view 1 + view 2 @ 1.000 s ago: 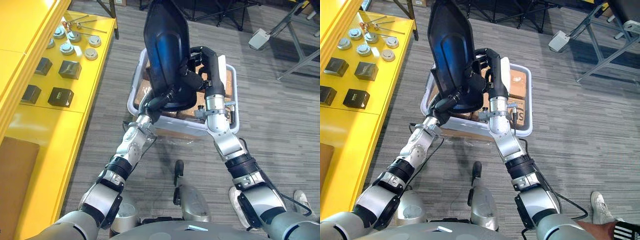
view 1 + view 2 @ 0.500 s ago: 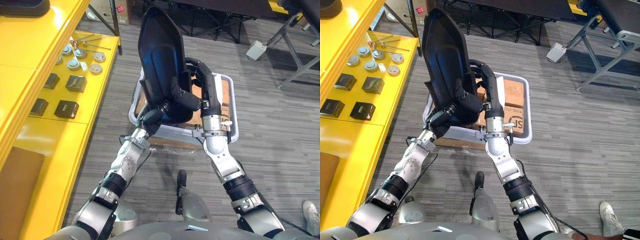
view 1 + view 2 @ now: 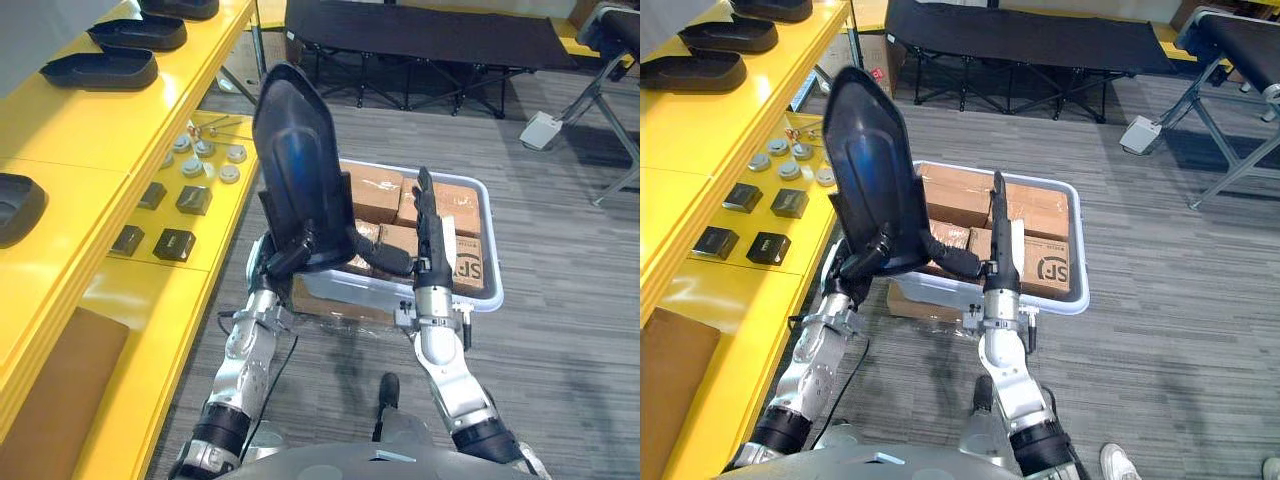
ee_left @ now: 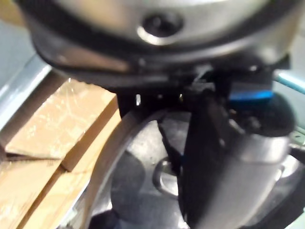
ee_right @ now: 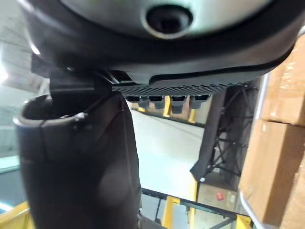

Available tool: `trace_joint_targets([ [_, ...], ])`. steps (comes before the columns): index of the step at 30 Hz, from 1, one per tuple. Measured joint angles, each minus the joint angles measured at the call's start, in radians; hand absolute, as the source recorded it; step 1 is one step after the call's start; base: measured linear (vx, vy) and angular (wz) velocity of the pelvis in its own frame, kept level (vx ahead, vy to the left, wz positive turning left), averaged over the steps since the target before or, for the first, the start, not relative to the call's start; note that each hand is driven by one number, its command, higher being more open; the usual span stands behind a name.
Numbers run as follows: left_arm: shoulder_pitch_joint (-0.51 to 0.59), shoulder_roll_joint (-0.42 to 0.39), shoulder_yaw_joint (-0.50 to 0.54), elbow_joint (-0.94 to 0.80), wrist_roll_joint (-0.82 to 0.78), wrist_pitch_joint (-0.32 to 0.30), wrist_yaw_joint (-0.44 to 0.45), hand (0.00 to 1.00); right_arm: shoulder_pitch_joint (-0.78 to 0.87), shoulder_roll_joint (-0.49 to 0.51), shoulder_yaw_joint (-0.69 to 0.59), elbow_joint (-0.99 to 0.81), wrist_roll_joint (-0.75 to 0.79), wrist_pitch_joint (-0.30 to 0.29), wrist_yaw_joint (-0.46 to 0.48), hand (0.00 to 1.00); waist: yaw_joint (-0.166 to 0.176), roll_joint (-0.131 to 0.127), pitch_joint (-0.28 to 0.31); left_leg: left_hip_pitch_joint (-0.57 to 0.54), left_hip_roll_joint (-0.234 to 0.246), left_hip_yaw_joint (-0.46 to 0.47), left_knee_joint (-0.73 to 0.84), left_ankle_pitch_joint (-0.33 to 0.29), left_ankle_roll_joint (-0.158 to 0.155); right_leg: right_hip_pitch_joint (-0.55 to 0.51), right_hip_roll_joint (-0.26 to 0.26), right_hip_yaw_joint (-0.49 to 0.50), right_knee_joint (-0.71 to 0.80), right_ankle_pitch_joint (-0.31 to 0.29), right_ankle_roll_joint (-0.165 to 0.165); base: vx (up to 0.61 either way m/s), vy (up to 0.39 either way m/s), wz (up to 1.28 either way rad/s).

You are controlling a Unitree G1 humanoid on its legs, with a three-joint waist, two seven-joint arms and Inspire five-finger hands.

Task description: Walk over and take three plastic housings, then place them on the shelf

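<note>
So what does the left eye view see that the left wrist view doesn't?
The left eye view takes in the yellow shelf with other housings on it, metal parts and a folding cot. The left wrist view gets close up to the held housing's curved rim. Both show the black plastic housing in the left robot hand and the cardboard boxes in the bin.

The plastic housing [image 3: 295, 165] is glossy black with a bluish sheen. The shelf [image 3: 80, 140] is bright yellow (its small blocks [image 3: 174, 244] black, its round discs [image 3: 229, 174] silvery). The cardboard boxes [image 3: 375, 190] are brown, their bin [image 3: 493, 260] pale grey, and the floor [image 3: 570, 250] streaked grey.
</note>
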Motion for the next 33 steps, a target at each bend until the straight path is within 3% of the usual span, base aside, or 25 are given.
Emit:
trace_joint_targets([
  [2,0.021,-0.022,0.077,0.0,0.037,-0.042,0.088,0.0,0.041,0.036,-0.129,0.0,0.002,0.008,-0.033,1.0,-0.002,0.0,-0.002,0.0,0.0,0.0,0.0,0.0,0.0,0.0,0.0,0.0,0.0,-0.004,0.005,0.0,0.0,0.0],
  [3,0.038,-0.027,0.195,-0.002,0.076,-0.086,0.219,0.0,0.076,0.039,-0.291,0.0,0.022,0.026,-0.097,1.0,-0.006,0.003,-0.01,0.001,0.0,0.0,0.0,0.0,0.0,0.0,0.0,-0.002,0.0,-0.006,0.002,0.0,0.0,0.0],
  [5,0.05,-0.026,0.259,-0.007,0.077,-0.103,0.282,0.0,0.093,0.035,-0.364,0.0,0.049,0.026,-0.132,1.0,-0.015,0.007,-0.014,0.001,0.0,0.0,-0.002,0.001,-0.002,0.0,0.0,-0.003,0.0,-0.007,0.001,0.0,0.0,0.0],
  [6,0.077,-0.024,0.366,-0.027,0.077,-0.128,0.378,0.0,0.127,0.015,-0.449,0.0,0.085,0.027,-0.187,1.0,-0.029,0.012,-0.019,0.004,0.0,0.002,-0.006,0.004,-0.007,0.0,0.0,-0.004,0.0,-0.004,-0.002,0.0,0.0,0.0],
  [10,0.131,-0.023,0.435,-0.051,0.073,-0.19,0.453,0.0,0.206,0.02,-0.467,0.001,0.138,0.022,-0.197,1.0,-0.025,0.014,-0.042,0.012,0.0,0.006,-0.014,0.005,-0.008,0.003,0.0,-0.004,0.0,-0.004,-0.003,0.01,0.006,0.0],
  [15,0.158,-0.027,0.396,-0.113,0.055,-0.193,0.385,0.0,0.22,0.031,-0.333,0.001,0.138,-0.016,-0.06,1.0,-0.02,0.003,-0.067,0.006,0.0,0.006,-0.014,0.003,-0.003,0.002,-0.004,-0.023,-0.007,-0.023,-0.01,-0.04,-0.002,0.01],
  [18,0.166,-0.037,0.345,-0.177,0.001,-0.193,0.3,0.0,0.221,0.033,-0.301,0.001,0.138,-0.039,-0.015,1.0,-0.007,0.019,-0.075,-0.003,0.001,0.006,-0.037,0.015,0.019,-0.006,-0.005,-0.051,-0.006,-0.069,0.003,0.0,0.004,0.05],
  [21,0.183,-0.042,0.334,-0.251,-0.002,-0.193,0.254,0.0,0.221,0.031,-0.289,0.006,0.163,-0.054,0.001,1.0,-0.004,0.023,-0.078,-0.002,0.0,-0.011,-0.037,0.02,0.01,-0.002,-0.008,-0.06,-0.001,-0.019,0.0,0.05,0.014,0.13],
  [23,0.213,-0.058,0.332,-0.312,-0.001,-0.193,0.236,0.0,0.217,0.018,-0.286,0.01,0.213,-0.071,0.039,1.0,-0.002,0.044,-0.081,-0.009,0.0,-0.022,-0.037,0.024,0.006,0.0,-0.01,-0.073,0.0,-0.015,-0.002,0.08,0.022,0.16],
  [26,0.234,-0.062,0.333,-0.381,-0.001,-0.193,0.201,0.0,0.214,0.016,-0.271,0.028,0.339,-0.074,0.13,1.0,0.005,0.052,-0.086,-0.022,-0.001,-0.053,-0.032,0.024,0.007,0.019,-0.015,-0.117,0.0,-0.016,-0.002,0.05,0.022,0.38],
  [27,0.241,-0.06,0.337,-0.423,0.005,-0.193,0.181,0.0,0.207,0.013,-0.242,0.031,0.422,-0.075,0.206,1.0,0.015,0.05,-0.086,-0.037,-0.006,-0.081,-0.026,0.022,0.008,0.028,-0.023,-0.147,-0.001,-0.016,-0.002,0.0,0.012,0.39],
  [33,0.282,-0.046,0.35,-0.504,0.049,-0.193,0.155,0.0,0.167,-0.017,-0.126,0.065,0.558,-0.074,0.458,1.0,0.061,0.05,-0.087,-0.072,-0.024,-0.152,-0.008,0.013,0.024,0.063,-0.048,-0.223,-0.001,-0.036,0.013,-0.03,0.021,0.39],
])
